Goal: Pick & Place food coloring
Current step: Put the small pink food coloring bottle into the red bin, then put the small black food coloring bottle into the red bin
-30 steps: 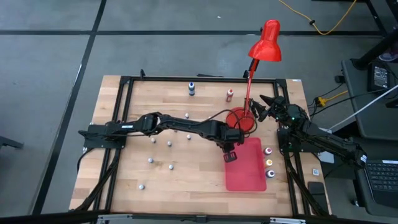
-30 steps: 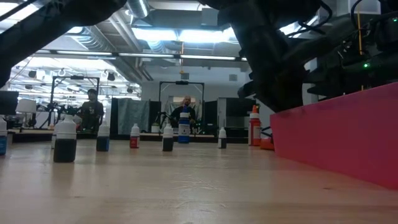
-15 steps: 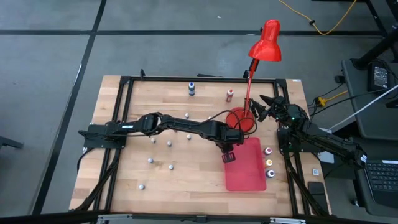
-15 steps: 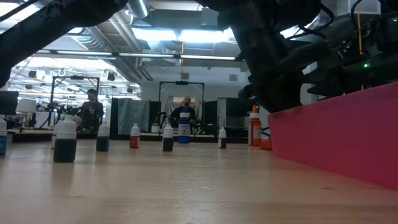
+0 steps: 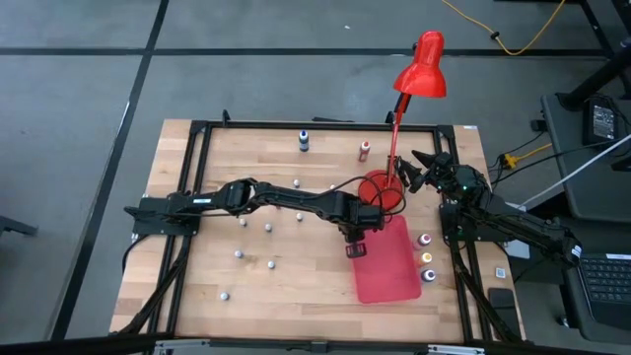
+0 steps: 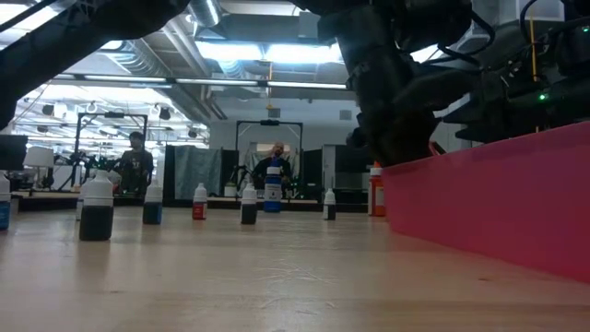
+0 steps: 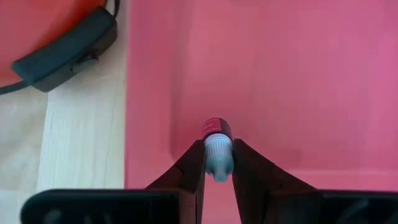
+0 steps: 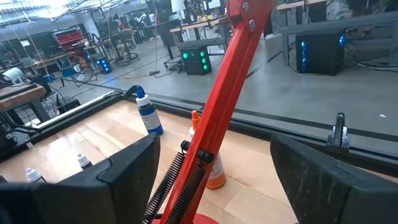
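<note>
Red tray [image 5: 392, 264] and red lamp [image 5: 422, 65] on pale wood table [image 5: 246, 158] — dark claw [image 7: 217, 169] grips a red, pale-capped bottle [image 7: 217, 138].

The tray [image 5: 390, 261] lies on the table [image 5: 197, 286] toward its right side, the lamp base [image 5: 380, 189] just behind its far corner. The left gripper [image 5: 356, 248] sits over the tray's left edge, a small bottle [image 7: 216, 138] between its fingers. Three bottles [image 5: 427, 257] stand in a row just right of the tray — others [image 5: 266, 229] are scattered to its left, and two [image 5: 304, 140] stand near the far edge. The right gripper [image 5: 422, 170] waits right of the lamp base.
</note>
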